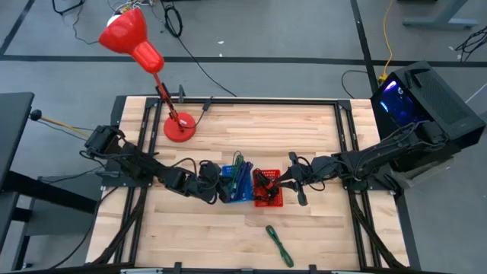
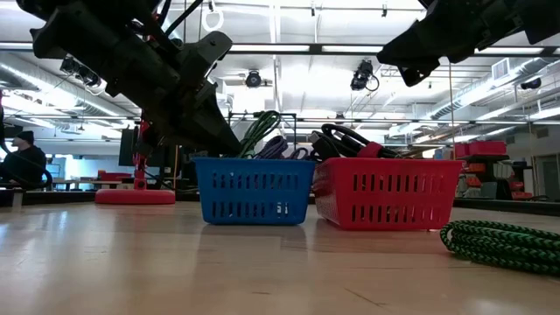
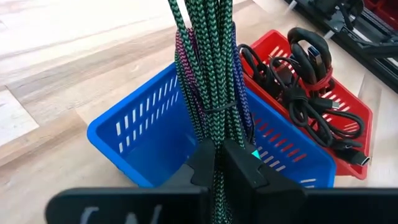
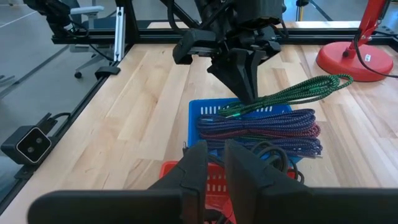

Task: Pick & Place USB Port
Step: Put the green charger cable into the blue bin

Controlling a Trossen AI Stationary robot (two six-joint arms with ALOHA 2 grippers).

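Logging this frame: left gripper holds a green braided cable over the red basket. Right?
Not quite: the left gripper holds the green cable over the blue basket, not the red basket. The left wrist view shows it.

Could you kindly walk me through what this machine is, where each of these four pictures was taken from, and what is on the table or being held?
This is a robot with two dark arms working at a wooden table. One picture looks straight down from above, one looks level across the tabletop, and the other two come from cameras on each arm's wrist.

In the middle stand a blue basket of braided cables and a red basket of black cables, side by side. A red desk lamp stands farther back, and a loose green cable lies nearer the front edge.

The left gripper is closed on a green braided cable bundle over the blue basket. The right gripper hovers at the red basket with a narrow gap between its fingers, holding nothing that can be seen.
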